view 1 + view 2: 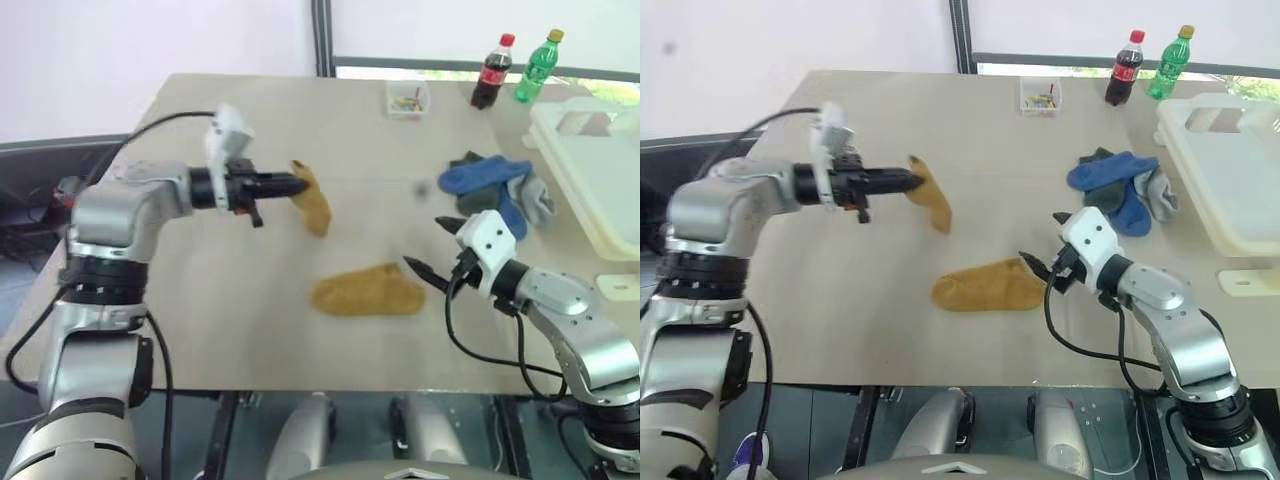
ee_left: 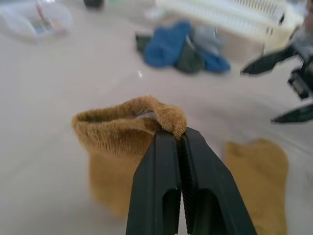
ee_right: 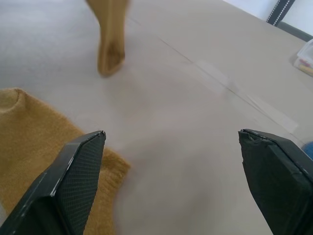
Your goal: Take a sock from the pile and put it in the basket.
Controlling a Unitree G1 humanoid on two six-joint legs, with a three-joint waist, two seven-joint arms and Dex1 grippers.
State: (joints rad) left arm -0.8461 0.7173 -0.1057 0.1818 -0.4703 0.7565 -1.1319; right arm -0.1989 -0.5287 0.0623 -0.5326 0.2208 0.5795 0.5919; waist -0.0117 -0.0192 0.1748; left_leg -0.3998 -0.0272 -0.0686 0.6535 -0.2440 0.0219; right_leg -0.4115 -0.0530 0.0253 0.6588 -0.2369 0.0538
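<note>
Left gripper (image 1: 297,184) pinching a mustard sock (image 1: 314,205) by its cuff, black fingers (image 2: 168,161) pressed tight together on the rolled edge — rest of the sock hanging free below, clear of the table (image 1: 220,290). Held by the cuff probably so the length dangles straight and drops cleanly when released. Arm reaching level across the tabletop, well apart from the basket (image 1: 600,190), which sits at the far right edge of the table — a long carry across still to do.

Second mustard sock (image 1: 367,290) lying flat on the table, between the two arms, just beside the right gripper (image 1: 433,247). Right gripper empty, jaws spread wide, hovering low with one fingertip near that flat sock's edge — likely parked ready for the next pick, or waiting for a handover, given the basket is on its side. Cannot tell which.

Pile (image 1: 495,185) — blue, dark green and grey socks heaped together — near the basket, beyond the right gripper, untouched by either gripper.

Small clear box (image 1: 408,98) and two bottles (image 1: 510,68) at the back edge, out of the path.

Judgement: sock grasped and lifted, transport not yet done. Risk — thin pinch on a soft cuff may slip during the swing right.
</note>
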